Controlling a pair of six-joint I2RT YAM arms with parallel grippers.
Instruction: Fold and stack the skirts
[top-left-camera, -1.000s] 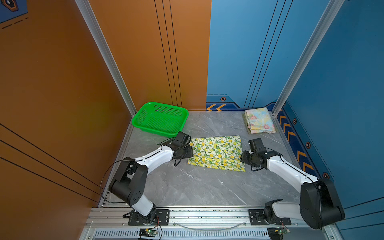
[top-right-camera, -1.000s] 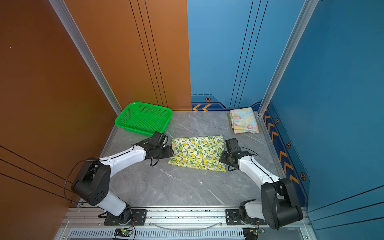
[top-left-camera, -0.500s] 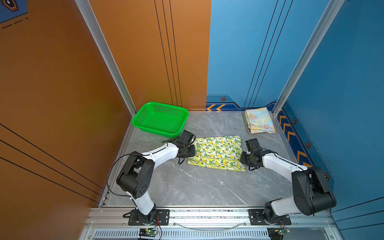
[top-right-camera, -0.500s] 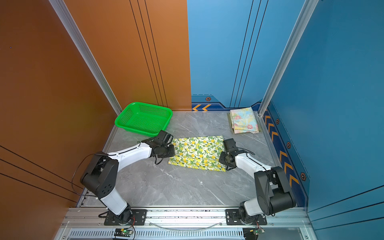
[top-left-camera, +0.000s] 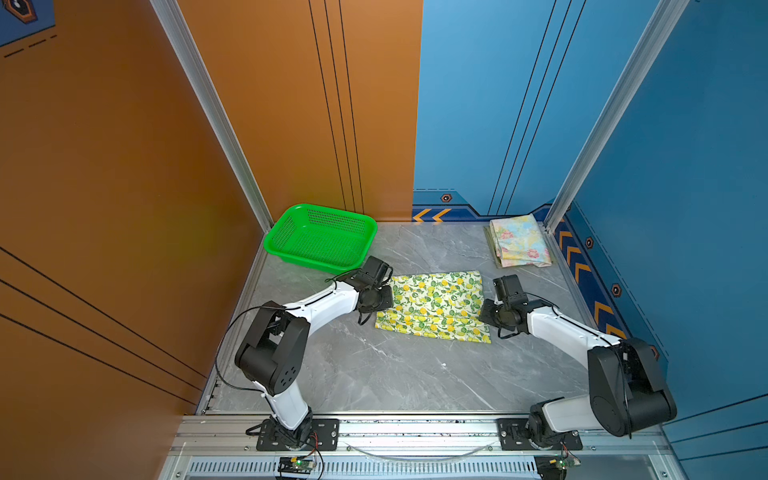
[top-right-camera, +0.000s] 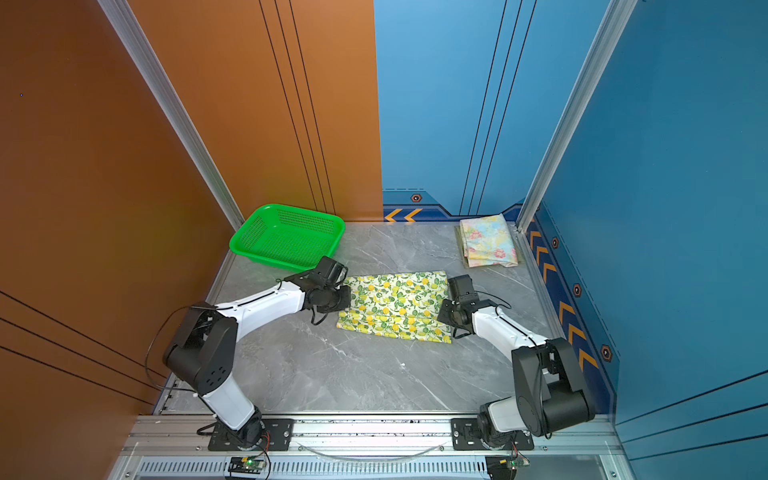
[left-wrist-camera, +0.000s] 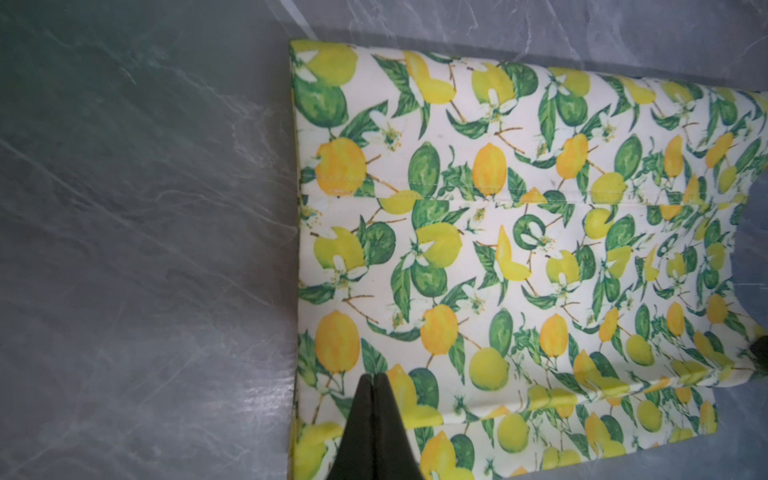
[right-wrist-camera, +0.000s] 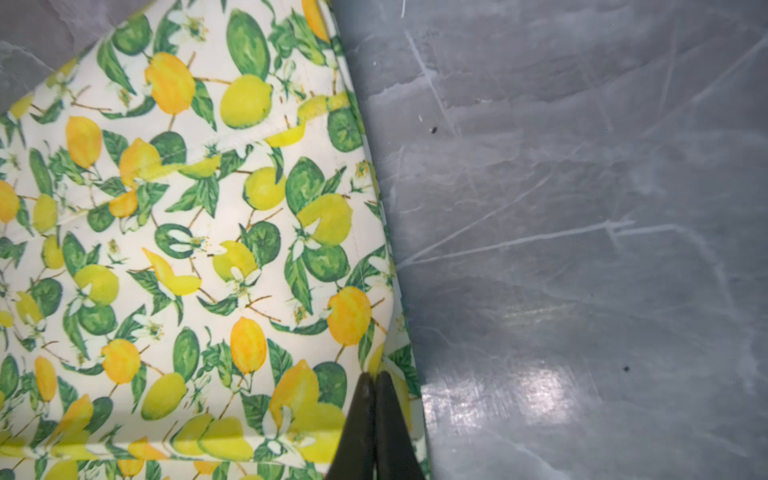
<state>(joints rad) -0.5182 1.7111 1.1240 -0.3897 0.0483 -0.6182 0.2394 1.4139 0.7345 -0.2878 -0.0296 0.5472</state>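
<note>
The lemon-print skirt (top-left-camera: 436, 305) (top-right-camera: 399, 305) lies folded into a flat rectangle mid-table. My left gripper (top-left-camera: 388, 297) (top-right-camera: 347, 297) is down on its left edge. In the left wrist view this gripper (left-wrist-camera: 374, 376) has its jaws together, with the lemon cloth (left-wrist-camera: 498, 249) lying flat under them. My right gripper (top-left-camera: 484, 309) (top-right-camera: 442, 311) is at the right edge. In the right wrist view it (right-wrist-camera: 372, 374) is shut on a puckered bit of the cloth (right-wrist-camera: 187, 249). The pastel flowered skirt (top-left-camera: 519, 241) (top-right-camera: 488, 241) lies folded at the back right, with an olive-green edge (top-right-camera: 459, 243) showing under it.
A bright green perforated basket (top-left-camera: 332, 209) (top-right-camera: 303, 212) stands at the back left, just behind my left wrist. Orange and blue walls close the table in on three sides. Bare grey marble (top-left-camera: 415, 374) stretches between the skirt and the front rail.
Both grippers have gone from open to shut at the lemon skirt's left and right edges. The arms shifted slightly along those edges, and the skirt has stayed flat.
</note>
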